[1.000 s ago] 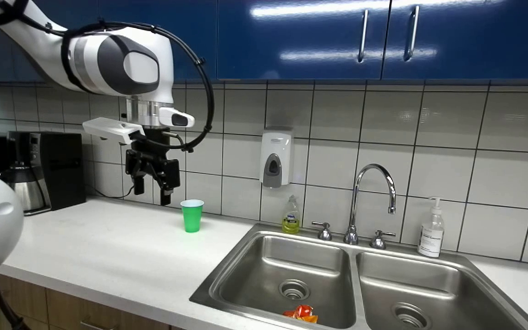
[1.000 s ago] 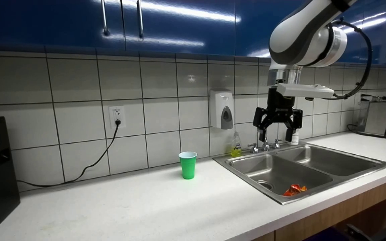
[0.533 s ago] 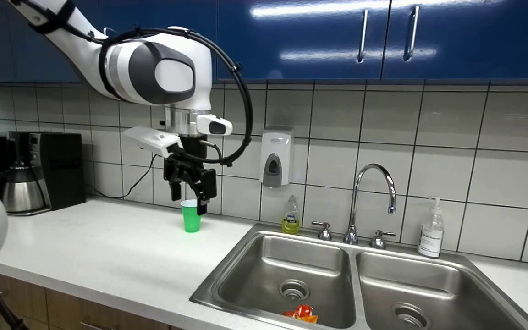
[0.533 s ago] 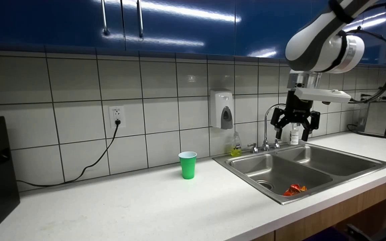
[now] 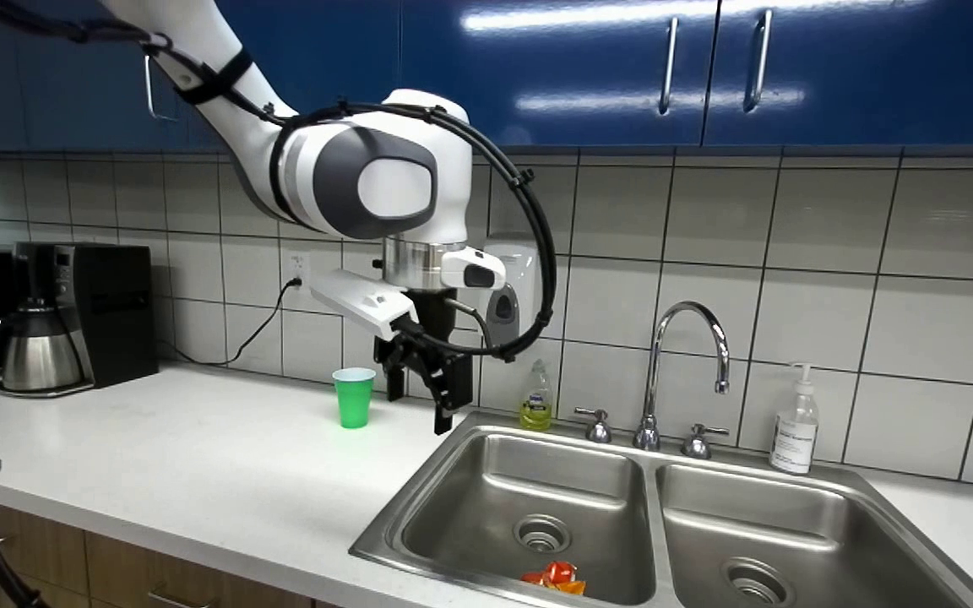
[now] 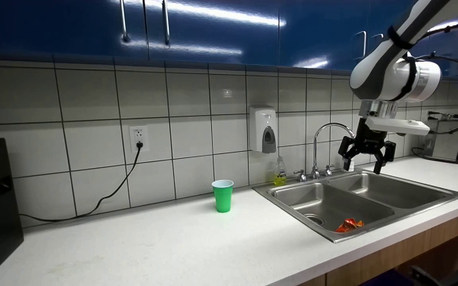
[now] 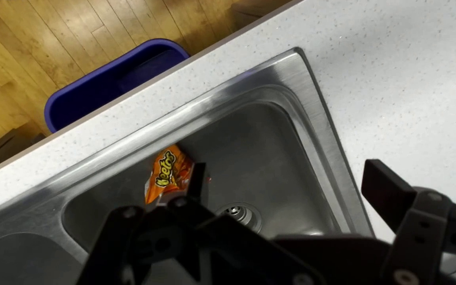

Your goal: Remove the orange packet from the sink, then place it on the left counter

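White tabletop [image 5: 199, 456] carries steel sink [image 7: 291, 71]. Tool [image 6: 362, 171] spread, holding nothing. Orange packet [image 7: 172, 174] lies in the sink, ten o'clock of the drain [image 7: 239, 213] in the wrist view. Risk: sink wall near packet could foul the pinch; crinkled film may slip.

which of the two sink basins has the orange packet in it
The basin nearer the green cup: the orange packet lies in it, near the drain. The other basin is nearer the pump bottle.
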Controlling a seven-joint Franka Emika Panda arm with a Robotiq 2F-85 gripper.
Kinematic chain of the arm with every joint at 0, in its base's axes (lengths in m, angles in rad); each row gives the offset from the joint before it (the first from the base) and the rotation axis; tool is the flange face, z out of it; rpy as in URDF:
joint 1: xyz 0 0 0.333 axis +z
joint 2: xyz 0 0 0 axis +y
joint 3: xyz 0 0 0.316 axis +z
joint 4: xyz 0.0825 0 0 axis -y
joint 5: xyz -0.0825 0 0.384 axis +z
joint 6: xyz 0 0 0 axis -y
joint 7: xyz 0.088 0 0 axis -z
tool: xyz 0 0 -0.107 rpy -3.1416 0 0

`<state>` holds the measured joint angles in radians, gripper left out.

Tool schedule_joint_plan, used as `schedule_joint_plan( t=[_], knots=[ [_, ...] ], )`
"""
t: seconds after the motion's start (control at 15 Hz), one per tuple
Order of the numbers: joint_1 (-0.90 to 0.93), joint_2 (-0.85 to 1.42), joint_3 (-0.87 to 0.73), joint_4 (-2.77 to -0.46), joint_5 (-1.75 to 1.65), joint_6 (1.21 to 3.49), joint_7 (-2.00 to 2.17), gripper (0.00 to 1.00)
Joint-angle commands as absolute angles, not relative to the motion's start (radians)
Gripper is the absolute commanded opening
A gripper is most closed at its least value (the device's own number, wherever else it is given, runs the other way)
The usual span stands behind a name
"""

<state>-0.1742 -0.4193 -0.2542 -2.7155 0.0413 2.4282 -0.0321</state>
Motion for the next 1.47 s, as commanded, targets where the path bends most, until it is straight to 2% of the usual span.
schedule_joint_plan(
  t=[0.0,0.93,1.4],
  knots=[
    [-0.187,-0.289,-0.292,-2.625,0.065,2.451,-0.105,1.0],
    [-0.217,0.174,-0.297,-2.287,0.114,2.436,-0.136,1.0],
    [-0.229,0.202,-0.276,-2.269,0.096,2.445,-0.127,1.0]
  ],
)
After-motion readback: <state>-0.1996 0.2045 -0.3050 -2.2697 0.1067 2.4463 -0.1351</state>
